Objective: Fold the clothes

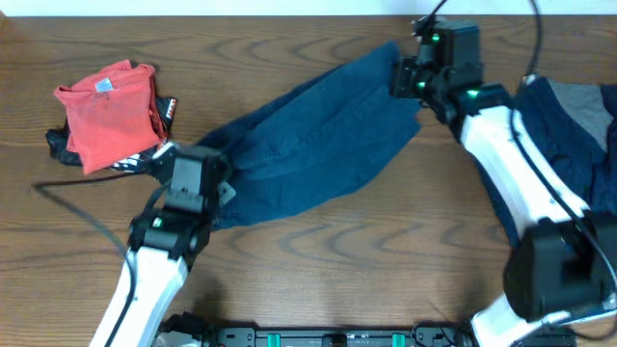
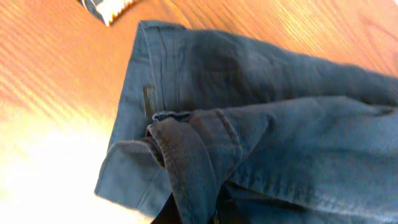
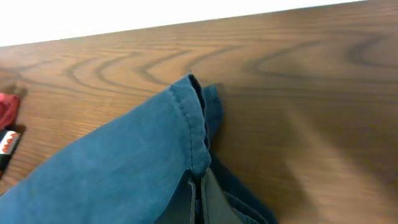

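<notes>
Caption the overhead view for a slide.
Navy trousers stretched diagonally across a wooden table, folded red tee at far left, more dark clothes at right.

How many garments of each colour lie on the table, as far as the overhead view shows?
Navy: 2, the navy trousers and a navy garment at the right
Red: 1, the red tee
Black: 1, the black printed piece under it
Grey: 1, the grey piece
Total: 5

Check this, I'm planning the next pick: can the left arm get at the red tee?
Probably yes: the red tee lies close to the left gripper, path open, though its jaws seem shut on the navy trousers and must let go first.
</notes>
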